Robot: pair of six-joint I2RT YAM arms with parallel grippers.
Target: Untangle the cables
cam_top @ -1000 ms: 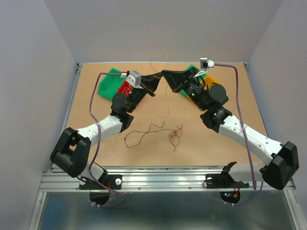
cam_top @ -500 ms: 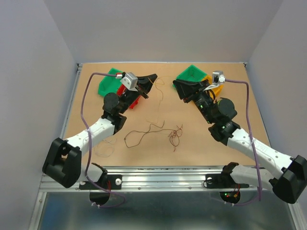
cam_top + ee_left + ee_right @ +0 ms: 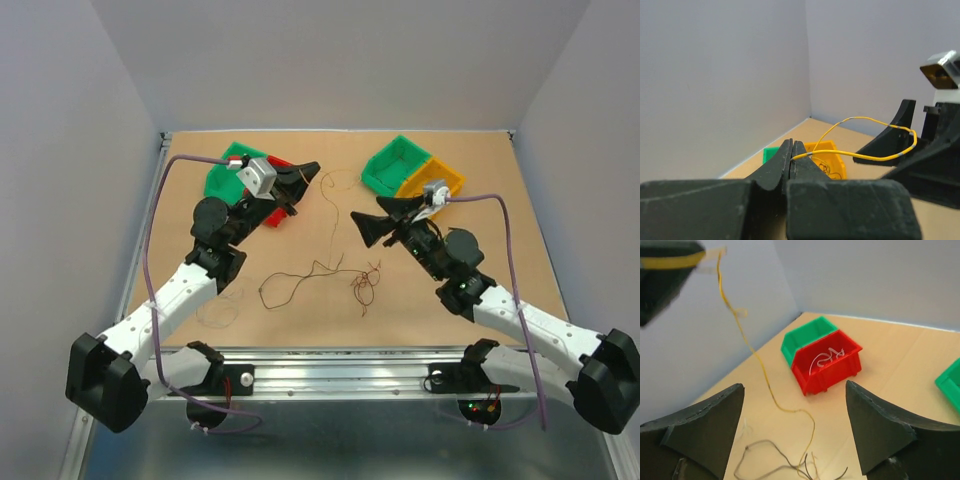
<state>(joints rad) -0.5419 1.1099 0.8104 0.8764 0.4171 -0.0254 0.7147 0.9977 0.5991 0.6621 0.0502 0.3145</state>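
Light was even and diffuse, from above; shadows on the worktop [image 3: 300, 325] were faint. The left end effector [image 3: 791, 146] looked dark and soft-focused near the lens. The yellow cable [image 3: 747, 340] above the right end effector [image 3: 792, 390] was blurred toward its upper end.

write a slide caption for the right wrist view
Open right tool looks at a yellow wire hanging from the left tool, a red bin holding a white wire beyond.
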